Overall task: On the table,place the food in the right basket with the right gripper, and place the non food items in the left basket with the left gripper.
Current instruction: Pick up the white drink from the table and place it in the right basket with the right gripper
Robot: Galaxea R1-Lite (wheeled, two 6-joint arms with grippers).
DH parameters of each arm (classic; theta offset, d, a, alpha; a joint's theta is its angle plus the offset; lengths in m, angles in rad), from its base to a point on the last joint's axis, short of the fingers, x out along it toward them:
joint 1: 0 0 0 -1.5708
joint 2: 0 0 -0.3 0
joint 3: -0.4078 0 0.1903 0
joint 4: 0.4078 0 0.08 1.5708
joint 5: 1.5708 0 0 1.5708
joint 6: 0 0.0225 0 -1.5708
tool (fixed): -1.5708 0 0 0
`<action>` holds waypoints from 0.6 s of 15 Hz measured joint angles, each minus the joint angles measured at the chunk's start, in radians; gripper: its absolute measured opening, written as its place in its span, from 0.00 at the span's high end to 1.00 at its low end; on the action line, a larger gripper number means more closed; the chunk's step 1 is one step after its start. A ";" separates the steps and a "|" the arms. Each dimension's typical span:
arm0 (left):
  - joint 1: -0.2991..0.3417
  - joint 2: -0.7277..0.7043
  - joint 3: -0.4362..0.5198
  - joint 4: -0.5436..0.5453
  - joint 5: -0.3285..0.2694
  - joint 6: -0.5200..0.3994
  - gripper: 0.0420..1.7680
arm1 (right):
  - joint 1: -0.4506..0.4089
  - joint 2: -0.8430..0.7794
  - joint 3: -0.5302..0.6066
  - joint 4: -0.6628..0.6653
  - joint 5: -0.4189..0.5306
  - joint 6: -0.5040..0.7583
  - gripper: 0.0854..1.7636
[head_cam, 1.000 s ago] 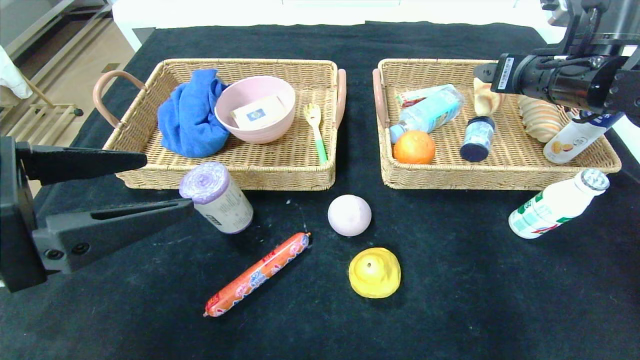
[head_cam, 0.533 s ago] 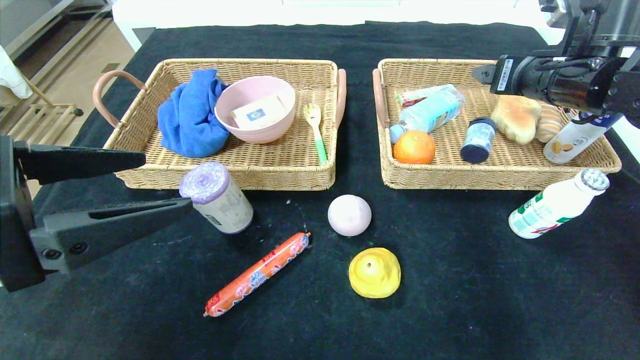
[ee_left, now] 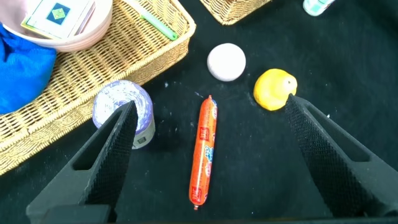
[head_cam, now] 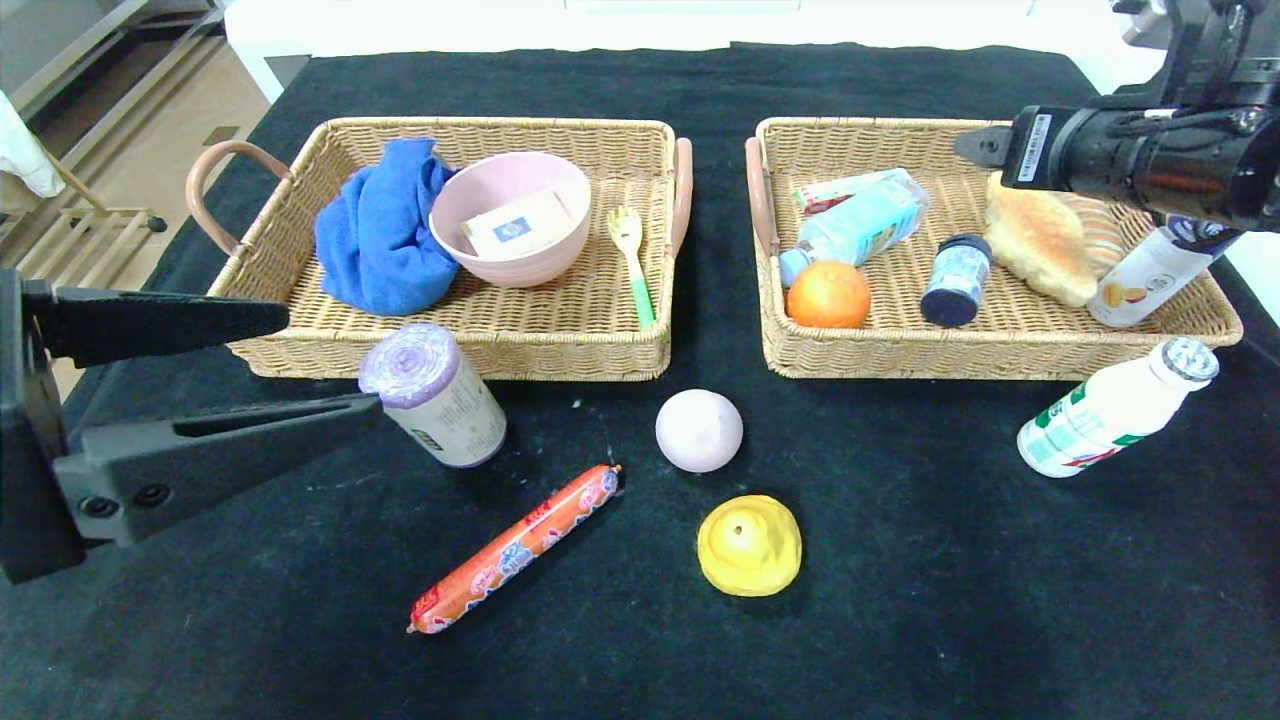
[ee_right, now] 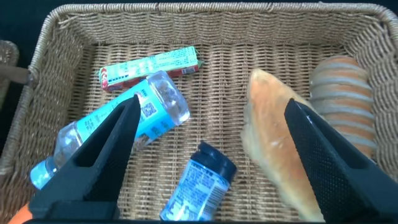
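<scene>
Black-clothed table [head_cam: 900,620], catalogued left to right from the left basket [head_cam: 460,345]:

- Left gripper [head_cam: 330,365], jaws standing wide and empty, hovering just before that basket's near-left corner, one tip merely overlapping the purple bag roll [head_cam: 432,395] in view.
- Sausage [head_cam: 515,548], pale ball [head_cam: 699,430], yellow fruit [head_cam: 749,545] lying nearer, to its right.
- Right basket [head_cam: 1000,350] further right, holding bread [head_cam: 1040,250].
- Right gripper [ee_right: 208,140], spread wide and empty, hanging over that bread.
- Milk bottle [head_cam: 1115,408] standing outside, rightmost.

Advice: descending squarely astride the next food item, closing only once centred.
</scene>
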 joint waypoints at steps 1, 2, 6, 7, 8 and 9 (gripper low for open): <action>0.000 0.000 0.000 0.000 0.000 0.000 0.03 | 0.000 -0.017 0.016 0.007 0.001 -0.003 0.04; 0.000 0.000 0.000 0.000 0.000 0.000 0.03 | 0.000 -0.039 0.035 0.020 0.003 -0.006 0.04; 0.000 -0.001 0.001 0.001 0.000 0.000 0.03 | 0.002 -0.129 0.110 0.081 0.036 -0.008 0.04; 0.000 -0.001 0.001 0.001 0.000 0.000 0.03 | 0.001 -0.151 0.125 0.102 0.041 -0.008 0.04; 0.000 -0.001 0.001 0.001 0.000 0.000 0.03 | -0.001 -0.173 0.137 0.118 0.043 -0.010 0.04; 0.000 -0.001 0.001 0.002 0.000 0.000 0.03 | -0.003 -0.196 0.148 0.139 0.044 -0.016 0.04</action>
